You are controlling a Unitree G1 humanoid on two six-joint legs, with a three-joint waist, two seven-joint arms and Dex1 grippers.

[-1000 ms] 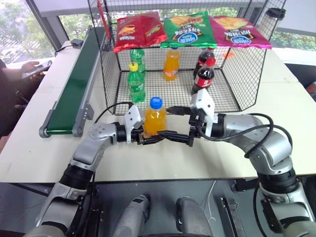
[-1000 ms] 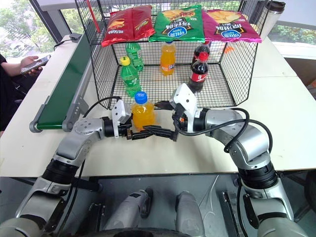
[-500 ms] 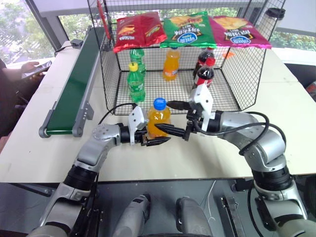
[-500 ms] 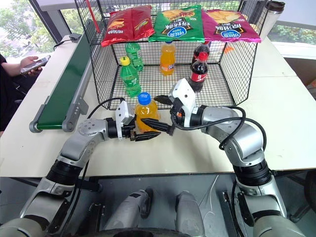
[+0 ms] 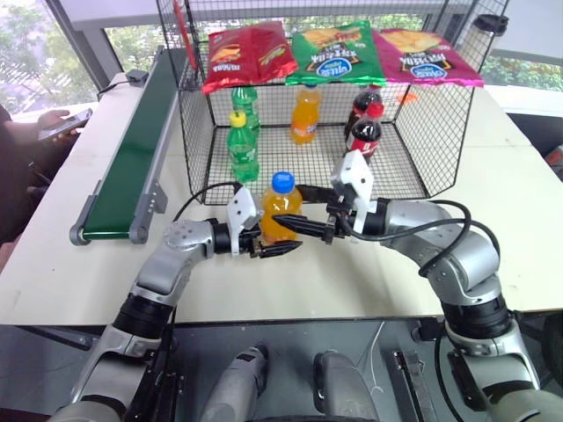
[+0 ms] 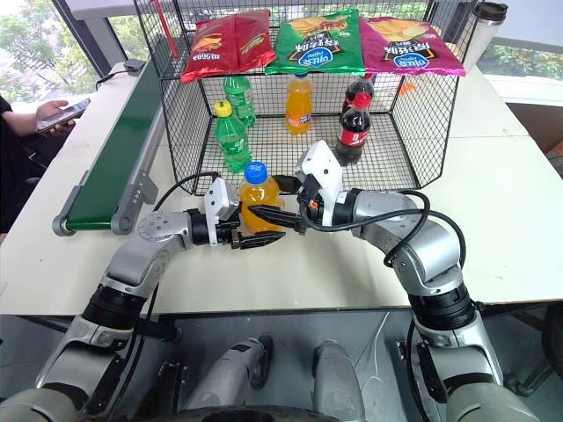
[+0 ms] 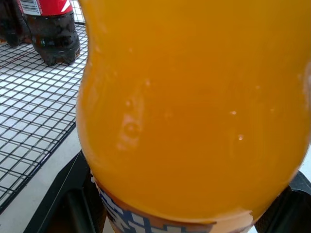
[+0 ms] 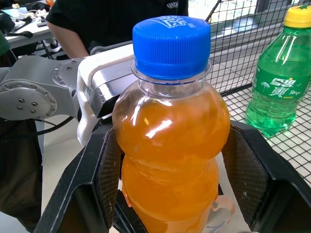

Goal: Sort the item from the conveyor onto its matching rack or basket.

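Pale tabletop (image 5: 79,264) carries everything: the conveyor (image 5: 132,158) runs along its left edge, and the black wire-mesh cage (image 5: 413,141) stands toward its far edge, open side facing the robot. Between the cage mouth and the near edge, the orange soda bottle (image 5: 279,211) is upright, blue cap on top, held just above the tabletop.

Both claws are on it from opposite sides. The left claw (image 5: 268,248) reaches in from the left and pinches the lower body near the label. The right claw (image 5: 303,221) comes in from the right, a little higher, its fingers (image 8: 243,174) drawn in against the bulge of the bottle below the cap; I judge this a handover with both grips on.

What the coming move turns on is direction: the cage floor (image 5: 299,163) lies straight beyond the bottle, away from the robot, with the second orange bottle (image 5: 304,112) standing at the back between the green bottles (image 5: 242,145) and the cola bottles (image 5: 362,130). The bottle's long axis is vertical, so it can travel forward unturned. The right arm seems better placed to carry it in, once the left claw lets go.
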